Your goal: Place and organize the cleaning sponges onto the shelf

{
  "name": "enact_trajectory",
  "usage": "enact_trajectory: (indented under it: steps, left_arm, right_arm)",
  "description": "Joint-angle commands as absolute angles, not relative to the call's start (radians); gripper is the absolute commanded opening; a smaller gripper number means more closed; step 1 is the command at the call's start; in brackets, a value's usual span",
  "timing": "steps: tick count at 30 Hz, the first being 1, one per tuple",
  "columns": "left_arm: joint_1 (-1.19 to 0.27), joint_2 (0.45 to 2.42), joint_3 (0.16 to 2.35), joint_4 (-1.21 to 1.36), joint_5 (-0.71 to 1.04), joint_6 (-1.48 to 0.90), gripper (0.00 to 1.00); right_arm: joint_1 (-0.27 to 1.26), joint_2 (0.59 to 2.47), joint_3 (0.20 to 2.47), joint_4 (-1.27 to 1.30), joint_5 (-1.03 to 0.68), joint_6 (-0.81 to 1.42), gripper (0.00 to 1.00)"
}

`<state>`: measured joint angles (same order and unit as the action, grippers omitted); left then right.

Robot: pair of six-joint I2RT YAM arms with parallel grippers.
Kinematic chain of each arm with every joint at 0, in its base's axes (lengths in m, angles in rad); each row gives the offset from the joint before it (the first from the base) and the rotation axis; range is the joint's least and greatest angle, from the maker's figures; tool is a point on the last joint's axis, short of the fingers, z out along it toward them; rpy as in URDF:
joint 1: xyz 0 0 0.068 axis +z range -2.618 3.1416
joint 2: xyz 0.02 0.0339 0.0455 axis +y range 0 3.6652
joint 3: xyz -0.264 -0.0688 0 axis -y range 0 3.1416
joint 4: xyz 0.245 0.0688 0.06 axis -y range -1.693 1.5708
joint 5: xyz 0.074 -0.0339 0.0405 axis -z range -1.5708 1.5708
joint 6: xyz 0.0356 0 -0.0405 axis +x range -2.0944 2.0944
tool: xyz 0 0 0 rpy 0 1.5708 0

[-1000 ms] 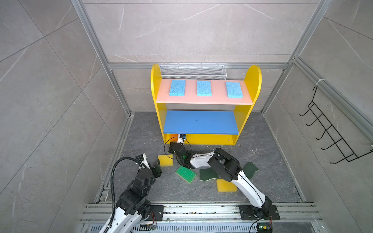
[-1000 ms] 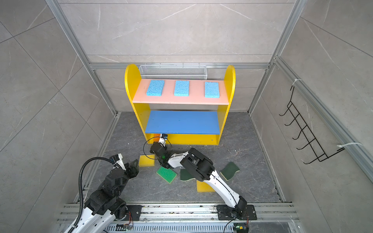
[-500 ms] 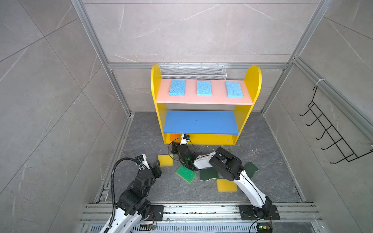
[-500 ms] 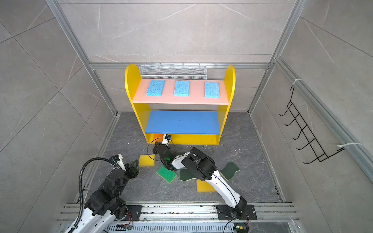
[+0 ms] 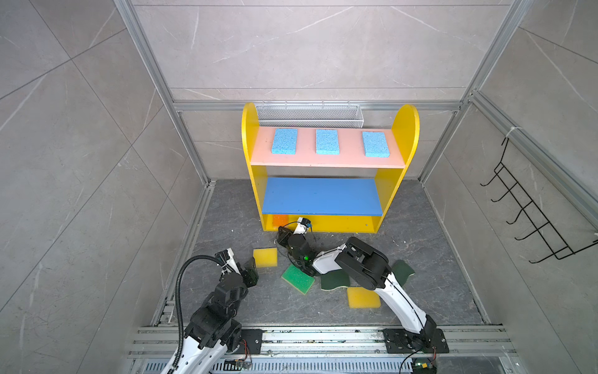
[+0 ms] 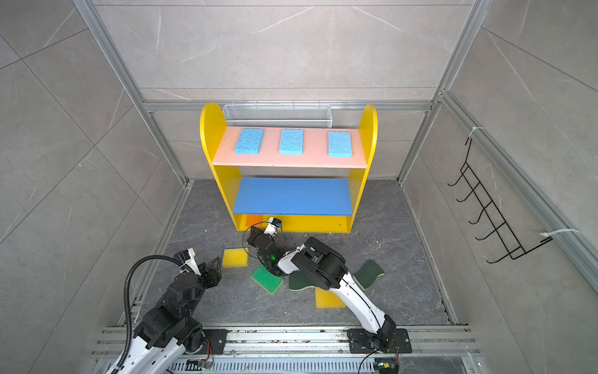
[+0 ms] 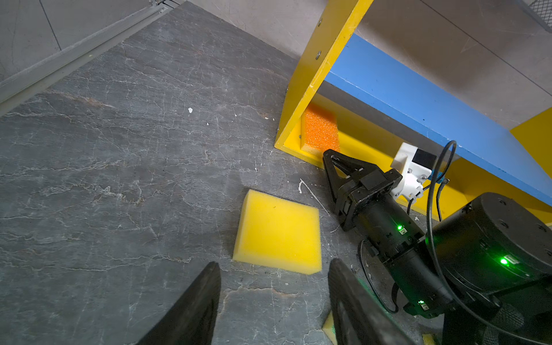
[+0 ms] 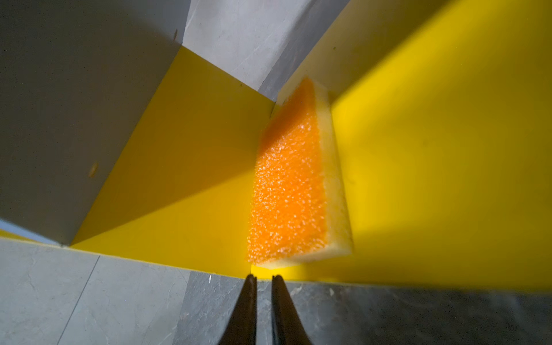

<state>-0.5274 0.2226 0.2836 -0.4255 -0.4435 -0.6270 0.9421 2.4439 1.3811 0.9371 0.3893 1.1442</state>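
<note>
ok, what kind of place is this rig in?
Probably a mock bathroom or utility corner in a test cell: grey tiled walls in aluminium framing, a wire hook rack and mesh basket on them.

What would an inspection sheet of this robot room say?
Surface: dark stone floor.
Job's things: three blue sponges atop the shelf; orange sponge in its bottom tier; two yellow sponges, green sponge, two dark scourers on floor.
Clutter: white specks on floor.
Claws: left claw open, empty, near a yellow sponge; right claw nearly shut, empty, facing orange sponge.
Cables: black hose on left arm; thin wire at right wrist.
Surroundings: tiled walls, mesh basket, black hook rack.
</note>
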Motion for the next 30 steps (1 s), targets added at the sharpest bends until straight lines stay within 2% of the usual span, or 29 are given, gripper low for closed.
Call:
enact_trajectory:
  steps: [1,7,30]
  left_arm:
    - [-0.523,0.216,0.285,-0.42,-0.467,-0.629,0.6]
    - [-0.523,0.209,0.288,-0.429,-0.468,-0.634,0.6]
    - [-0.523,0.212,0.276,-0.425,-0.496,-0.641,0.59]
  right_arm:
    - [0.946,2.421,1.332,0.863,0.429,1.204,0.14]
    - [0.95,2.354,1.329,0.723,0.475,1.225,0.14]
    - [0.916,2.418,1.416,0.752,0.404,1.266,0.11]
